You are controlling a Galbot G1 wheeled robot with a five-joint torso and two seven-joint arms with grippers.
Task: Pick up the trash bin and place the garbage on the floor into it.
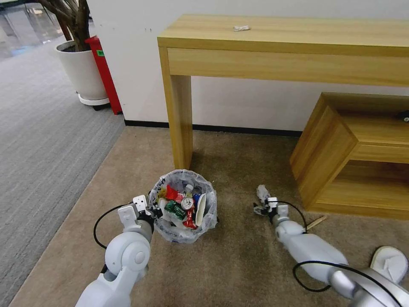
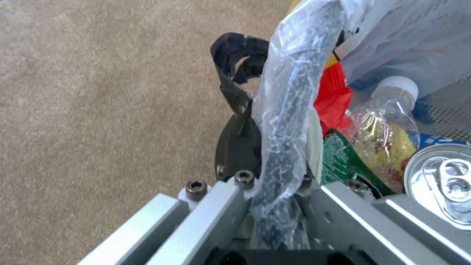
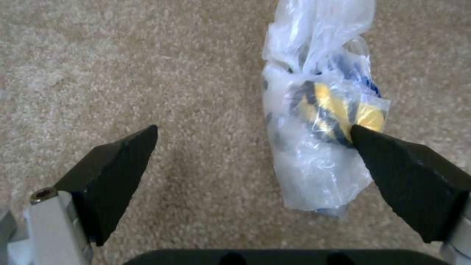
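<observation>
The left gripper (image 1: 154, 209) is seen clamped on the near-left rim of the trash bin (image 1: 204, 221), its dark fingers (image 2: 239, 147) closed over the bag-wrapped edge, one finger outside the wall and the other hidden inside. Just beyond that clamped rim, inside the bin, a green packet (image 2: 343, 162), a red wrapper (image 2: 333, 95), a small clear bottle (image 2: 388, 110) and the silver top of a can (image 2: 446, 180) are packed close together against the crinkled plastic liner (image 2: 289, 92). The bin stands on the beige floor (image 1: 238, 264), with the table leg (image 1: 181, 123) standing just behind it. To the right, well apart from the bin, the right gripper (image 1: 262, 207) is lowered close to the carpet with its two black fingers (image 3: 117, 165) spread wide and nothing gripped between them. A small crumpled clear plastic packet (image 3: 319, 121) with yellow and blue contents is found on the carpet at the inner side of one fingertip, which overlaps its edge; whether it is touched cannot be told. The other fingertip stands apart from it over bare carpet. In the head view the same packet (image 1: 263, 192) lies just ahead of the right gripper. A wooden stick (image 1: 316, 222) lies on the floor near the right forearm, beside the low wooden shelf unit (image 1: 341, 149), and a white slipper (image 1: 390, 262) rests by the right elbow. Farther back, the wooden table (image 1: 289, 38) is set against the wall, and a white plant pot (image 1: 83, 72) stands at the far left.
</observation>
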